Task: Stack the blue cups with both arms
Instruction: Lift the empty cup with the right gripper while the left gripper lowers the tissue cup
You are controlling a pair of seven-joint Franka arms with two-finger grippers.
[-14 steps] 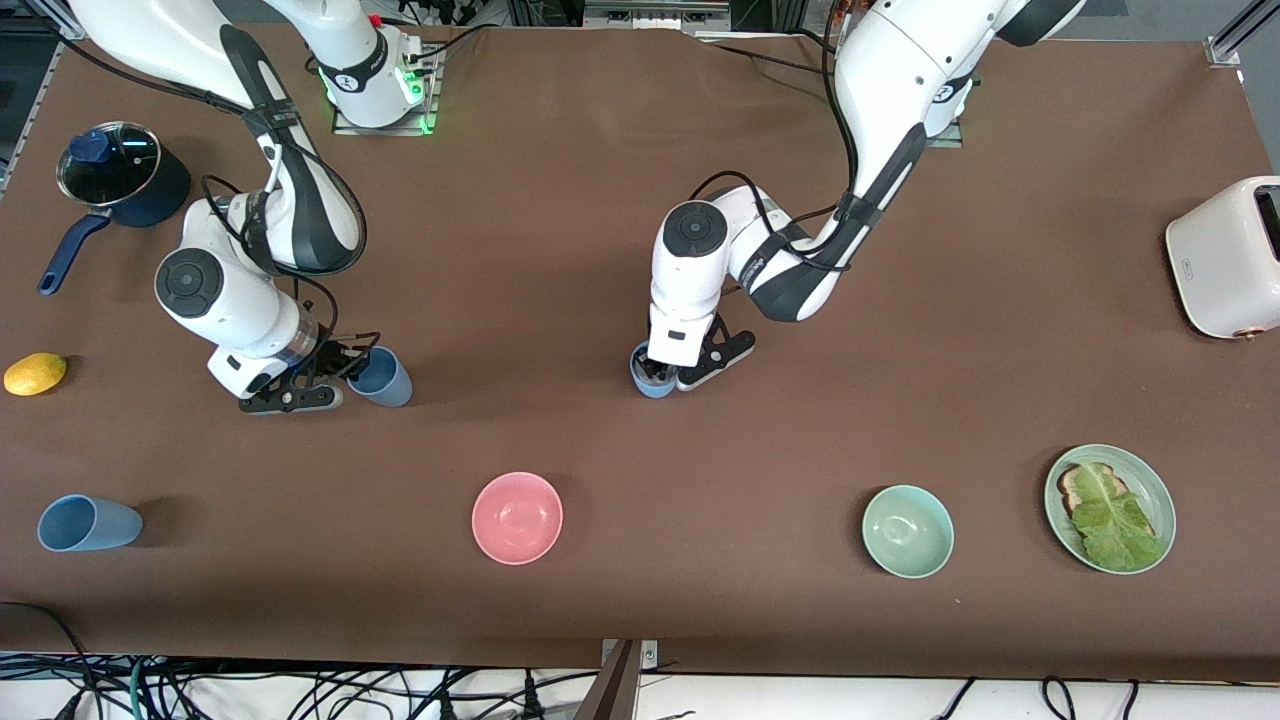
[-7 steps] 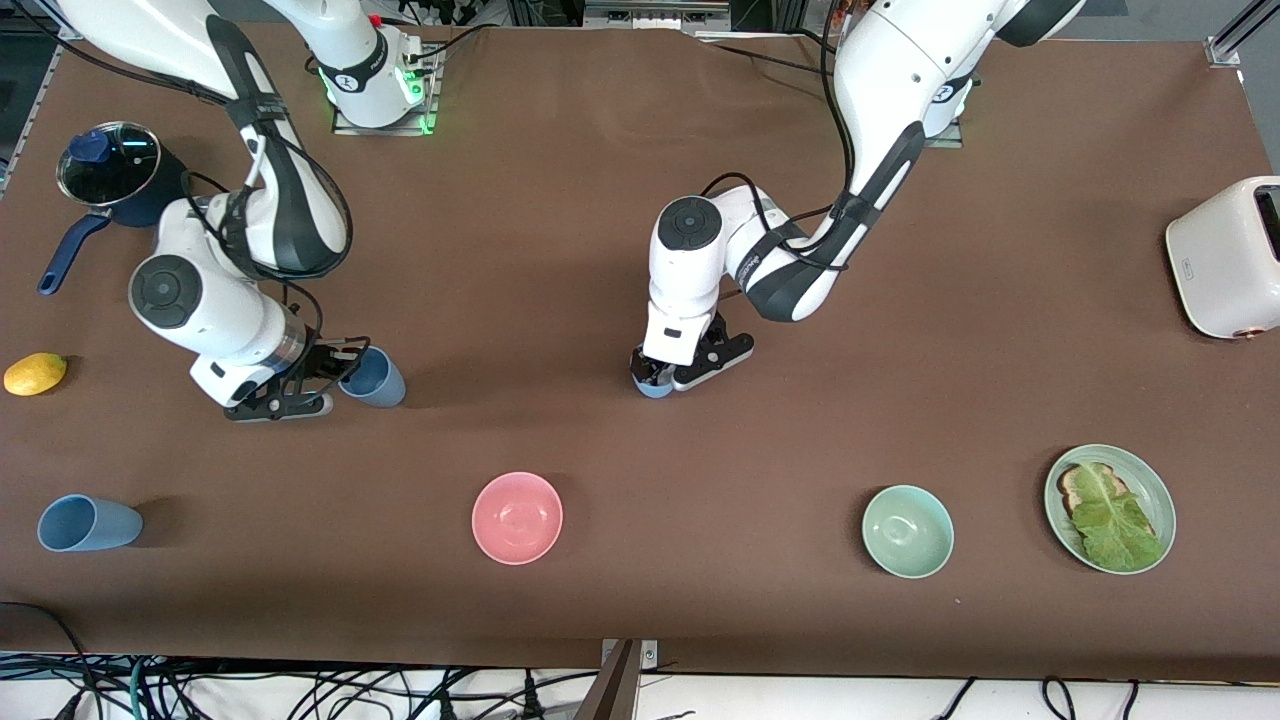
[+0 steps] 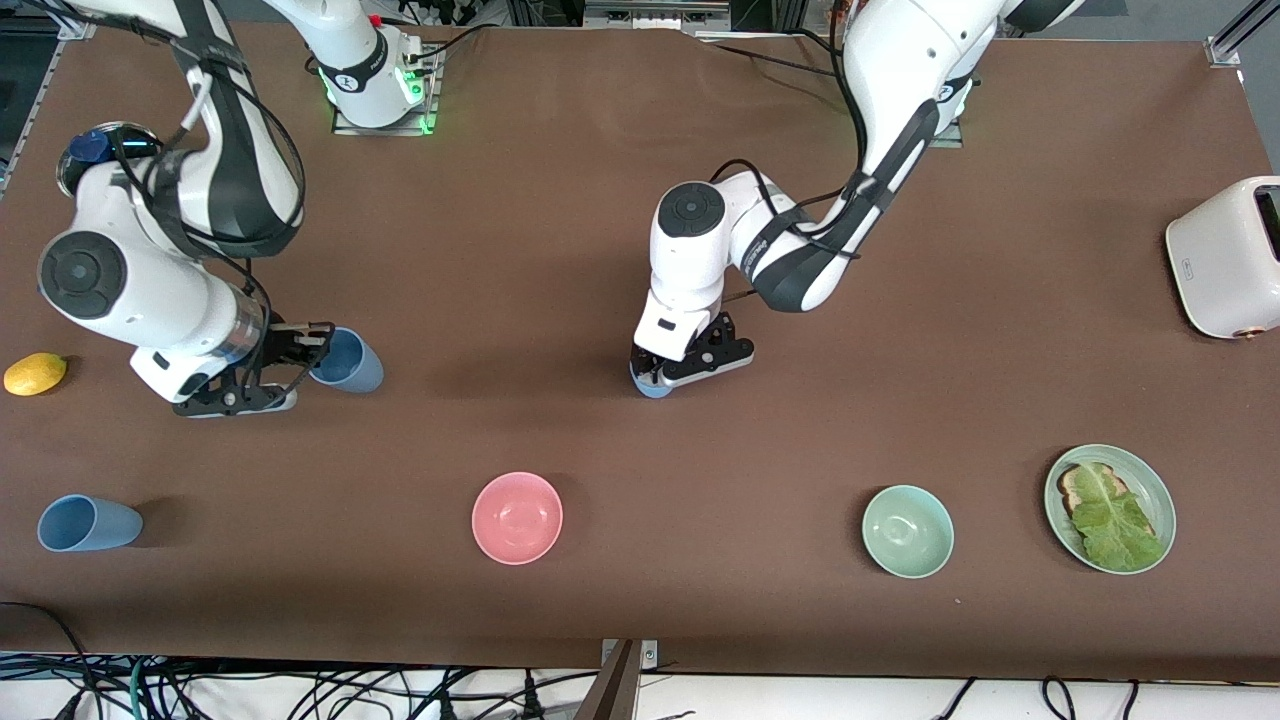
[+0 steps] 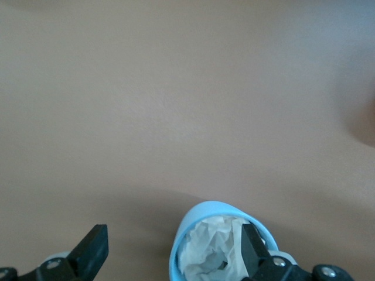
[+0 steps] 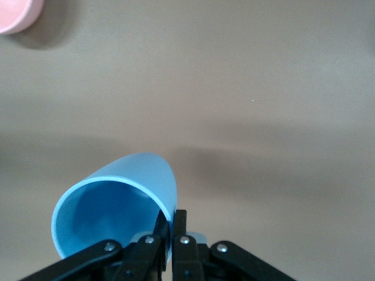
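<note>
My right gripper [image 3: 305, 352] is shut on the wall of a blue cup [image 3: 348, 361], holding it tilted above the table at the right arm's end. In the right wrist view the cup [image 5: 117, 205] shows its empty inside, with the right gripper [image 5: 173, 225] pinching its rim. My left gripper [image 3: 657, 376] stands open over a second blue cup [image 3: 652, 390] upright at the table's middle. That cup [image 4: 193, 234] holds crumpled white paper; one finger [image 4: 252, 250] sits inside it, the other [image 4: 94, 250] outside, well apart from it. A third blue cup [image 3: 88, 523] lies on its side near the front edge.
A pink bowl [image 3: 517, 517], a pale green bowl [image 3: 907, 531] and a green plate [image 3: 1150, 480] with toast and lettuce line the front. A toaster [image 3: 1225, 257] sits at the left arm's end. A lemon [image 3: 35, 373] and a dark pot [image 3: 85, 150] lie by the right arm.
The right arm has risen and swung toward its end of the table, carrying its blue cup. The left gripper has opened at the middle cup and lifted slightly.
</note>
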